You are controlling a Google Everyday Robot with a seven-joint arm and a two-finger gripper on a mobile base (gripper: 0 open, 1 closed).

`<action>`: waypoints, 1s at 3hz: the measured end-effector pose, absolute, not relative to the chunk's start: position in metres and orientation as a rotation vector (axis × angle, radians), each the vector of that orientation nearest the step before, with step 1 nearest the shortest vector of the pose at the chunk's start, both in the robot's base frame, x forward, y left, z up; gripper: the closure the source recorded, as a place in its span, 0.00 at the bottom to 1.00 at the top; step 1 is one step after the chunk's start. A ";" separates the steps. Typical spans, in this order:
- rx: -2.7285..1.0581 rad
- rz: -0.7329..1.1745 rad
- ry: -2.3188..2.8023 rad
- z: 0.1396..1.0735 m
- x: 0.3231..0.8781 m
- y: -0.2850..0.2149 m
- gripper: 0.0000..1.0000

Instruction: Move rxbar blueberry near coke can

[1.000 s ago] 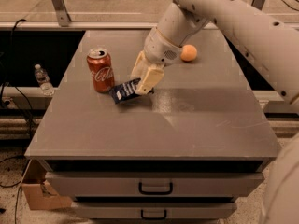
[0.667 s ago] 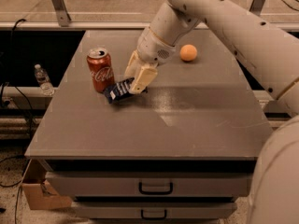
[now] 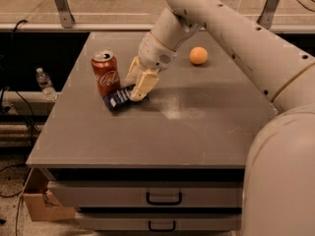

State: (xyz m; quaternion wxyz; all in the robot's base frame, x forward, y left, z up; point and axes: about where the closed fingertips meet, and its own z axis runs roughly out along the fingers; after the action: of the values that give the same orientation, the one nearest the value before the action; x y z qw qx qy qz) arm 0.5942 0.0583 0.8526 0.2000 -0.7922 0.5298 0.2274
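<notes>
The coke can (image 3: 105,73) stands upright on the grey table (image 3: 162,127), left of centre. The rxbar blueberry (image 3: 117,99), a dark navy wrapper with white lettering, lies just in front of and to the right of the can, close to its base. My gripper (image 3: 138,88) comes down from the upper right, and its cream fingers (image 3: 143,86) are shut on the bar's right end. The bar sits low at the table surface; I cannot tell whether it rests on it.
A small orange fruit (image 3: 198,55) sits toward the table's back right. My white arm (image 3: 236,33) crosses the right side of the view. Drawers with handles (image 3: 164,198) are under the table front. A water bottle (image 3: 45,83) stands left of the table, lower down.
My gripper has carried the blue bar leftward, closer to the coke can; the bar's left end is now right by the can's base. The can and the orange have not moved.
</notes>
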 end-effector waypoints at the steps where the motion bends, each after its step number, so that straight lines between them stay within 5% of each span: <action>1: -2.213 0.637 1.479 0.851 0.595 0.061 0.83; 3: -2.210 0.640 1.476 0.848 0.597 0.065 0.36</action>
State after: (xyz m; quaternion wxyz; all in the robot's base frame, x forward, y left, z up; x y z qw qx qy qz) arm 0.5965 0.0653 0.8478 0.2025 -0.7918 0.5287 0.2291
